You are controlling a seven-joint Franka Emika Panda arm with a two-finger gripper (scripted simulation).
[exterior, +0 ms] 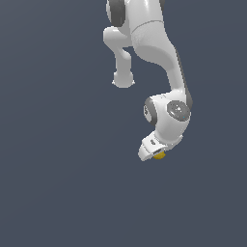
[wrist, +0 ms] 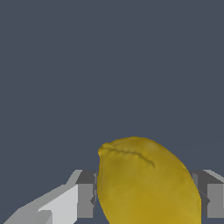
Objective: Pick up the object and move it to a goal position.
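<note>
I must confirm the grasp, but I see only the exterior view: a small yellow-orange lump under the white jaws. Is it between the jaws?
Observer: Yes. In the wrist view the yellow-orange, egg-shaped object sits between the two grey finger pads, one on each side.
Operator: Do the pads touch it?
Observer: The pads meet its outline on both sides, with no gap showing; whether they press it I cannot tell.
Operator: Does its surface show any mark?
Observer: A thin, creased ridge runs across its upper end.
</note>
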